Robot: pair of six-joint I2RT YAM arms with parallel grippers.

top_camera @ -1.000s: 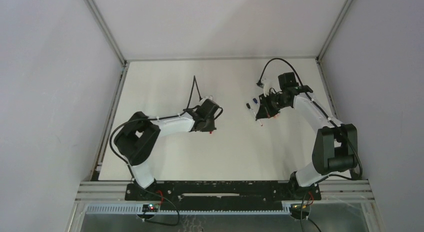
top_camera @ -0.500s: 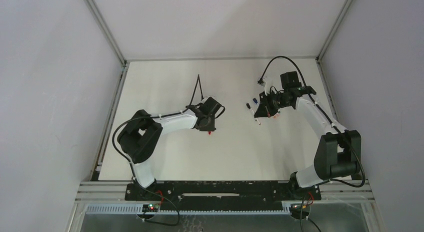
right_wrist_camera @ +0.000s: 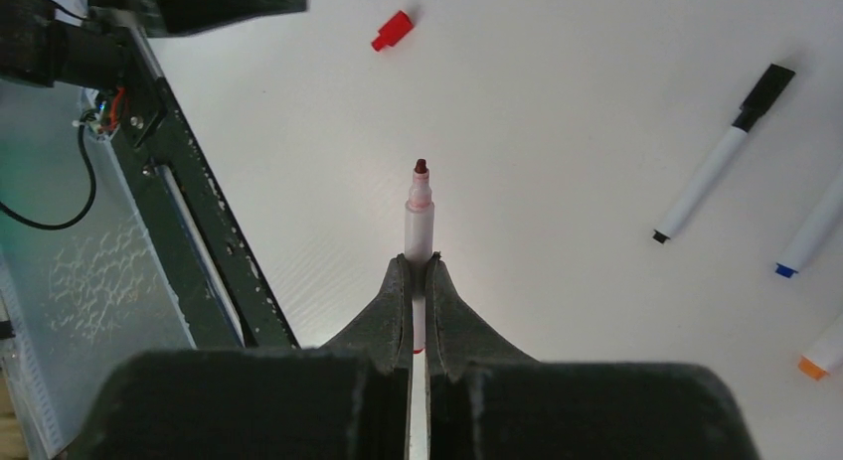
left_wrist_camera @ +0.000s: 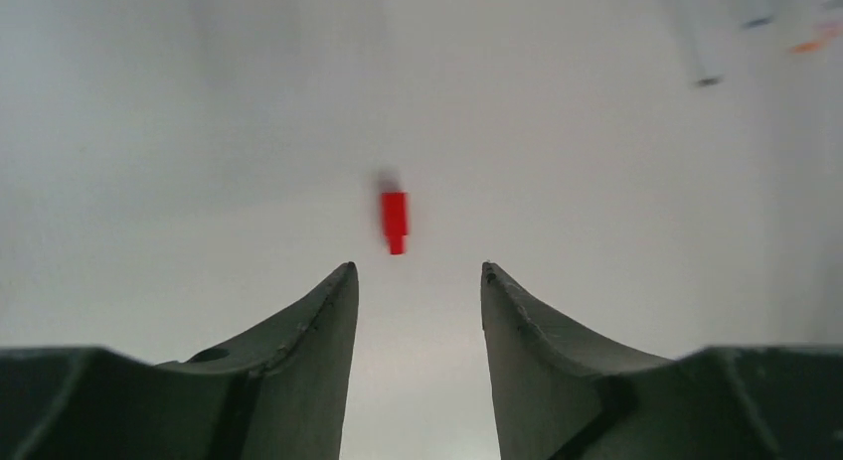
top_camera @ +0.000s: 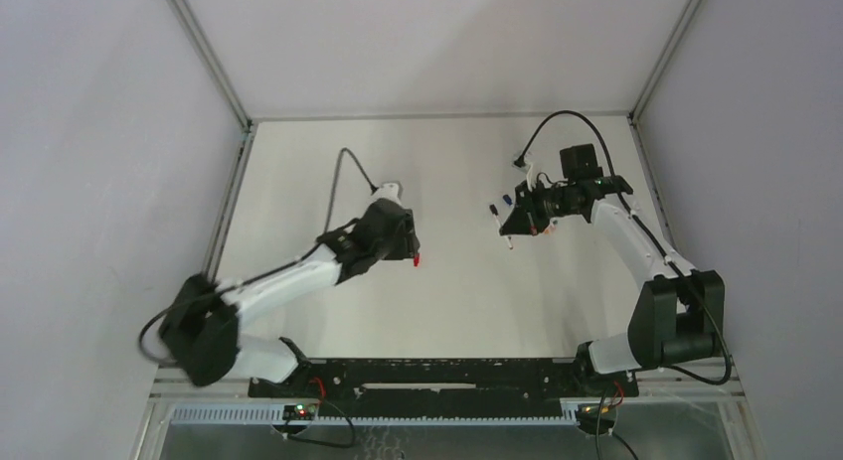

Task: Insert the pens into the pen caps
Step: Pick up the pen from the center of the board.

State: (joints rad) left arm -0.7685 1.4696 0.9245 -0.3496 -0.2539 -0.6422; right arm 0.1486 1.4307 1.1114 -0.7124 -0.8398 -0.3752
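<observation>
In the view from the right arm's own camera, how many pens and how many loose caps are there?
Pens: 4 (red-tipped pen, black-capped pen, blue-ended pen, orange-ended pen)
Loose caps: 1 (red cap)
Total: 5

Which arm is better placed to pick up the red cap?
Left: the left gripper stands open with the red cap lying free just ahead of its fingers; the right gripper is shut on a pen.
</observation>
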